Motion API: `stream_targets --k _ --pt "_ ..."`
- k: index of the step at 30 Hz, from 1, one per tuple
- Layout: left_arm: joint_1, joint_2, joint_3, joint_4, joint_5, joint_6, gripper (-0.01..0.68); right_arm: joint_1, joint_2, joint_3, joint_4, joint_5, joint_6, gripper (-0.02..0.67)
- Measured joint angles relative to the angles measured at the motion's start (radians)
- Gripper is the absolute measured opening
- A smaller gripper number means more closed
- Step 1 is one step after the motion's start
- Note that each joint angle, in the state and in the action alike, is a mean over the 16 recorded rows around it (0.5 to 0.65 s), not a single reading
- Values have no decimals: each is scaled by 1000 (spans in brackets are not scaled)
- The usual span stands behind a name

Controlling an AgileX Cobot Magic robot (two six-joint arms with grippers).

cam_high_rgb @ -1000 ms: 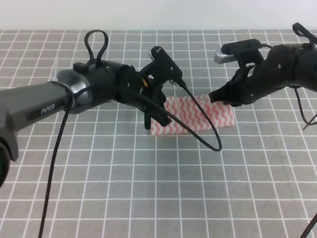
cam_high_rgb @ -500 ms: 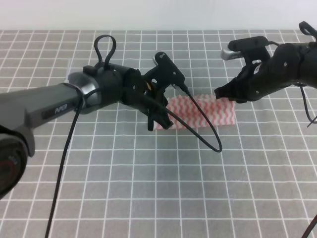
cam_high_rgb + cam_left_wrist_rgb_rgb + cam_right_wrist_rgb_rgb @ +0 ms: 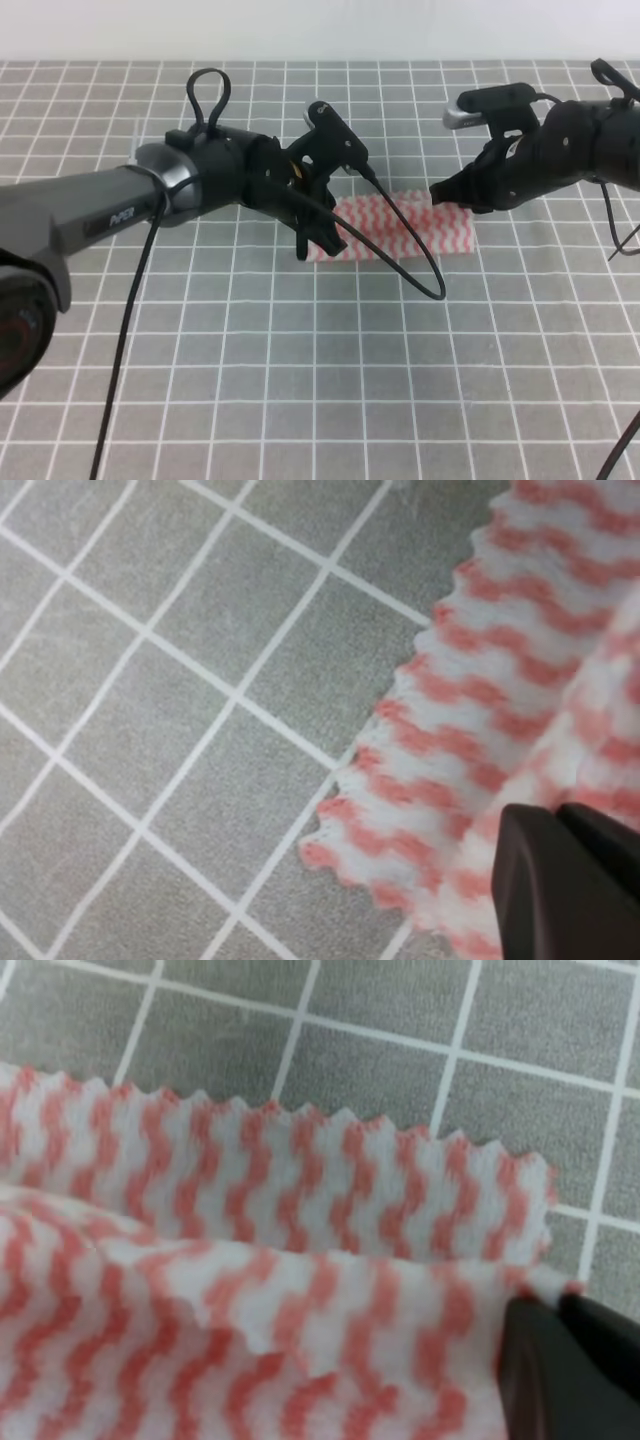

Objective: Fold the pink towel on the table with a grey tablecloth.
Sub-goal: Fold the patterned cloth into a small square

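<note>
The pink towel (image 3: pixel 400 228) lies partly folded near the middle of the grey tablecloth (image 3: pixel 300 400). The left arm reads "PiPER". The arms leave both towel ends partly visible. The left gripper (image 3: pixel 318 240) pinches its left edge, and the right gripper (image 3: pixel 445 193) pinches its right corner.

Left hand (image 3: pixel 570 880) pinches the pink towel (image 3: pixel 470 730) over the grey tablecloth (image 3: pixel 150 680).

A pale wall strip (image 3: pixel 320 28) borders the far edge.
</note>
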Motion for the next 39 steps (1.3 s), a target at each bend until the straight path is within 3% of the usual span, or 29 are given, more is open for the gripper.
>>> stream_targets --k 39 --pt "37 16 0 -20 -57 1 -3 -1 33 -1 12 -94 -3 10"
